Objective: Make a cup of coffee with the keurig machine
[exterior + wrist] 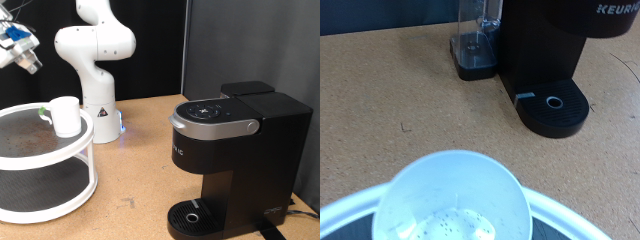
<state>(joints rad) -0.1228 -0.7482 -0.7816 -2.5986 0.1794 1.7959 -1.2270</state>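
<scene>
I see the claw (22,50) raised at the exterior view's top left, above and left of the two-tier white stand (60,150), tilted downward; I cannot tell how far its fingers are spread, and nothing visibly sits between them. The cup (66,115) stands upright on the stand's upper tier. The keurig machine (235,160) sits on the table (140,150) at the right, lid down, drip base bare.

White Panda arm (93,45) rises from its base at exterior view's upper middle, elbow bent, reaching toward exterior view's top left. Gripper (30,63) at top-left edge, raised, angled down, nothing seen between fingers. Fingers not in wrist view.
</scene>
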